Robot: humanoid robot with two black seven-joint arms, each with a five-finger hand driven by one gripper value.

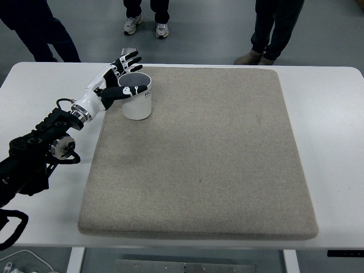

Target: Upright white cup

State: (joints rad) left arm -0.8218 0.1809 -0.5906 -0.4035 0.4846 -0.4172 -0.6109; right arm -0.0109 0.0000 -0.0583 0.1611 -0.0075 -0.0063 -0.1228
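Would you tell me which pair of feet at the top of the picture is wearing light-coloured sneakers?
The middle pair of feet, directly beyond the white cup, wears whitish sneakers; the pair of feet at top right wears tan shoes.

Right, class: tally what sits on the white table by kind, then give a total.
Round white paper cup: 1
Square beige felt mat: 1
Total: 2

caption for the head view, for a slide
Left hand opens beside the upright white cup on the grey mat.
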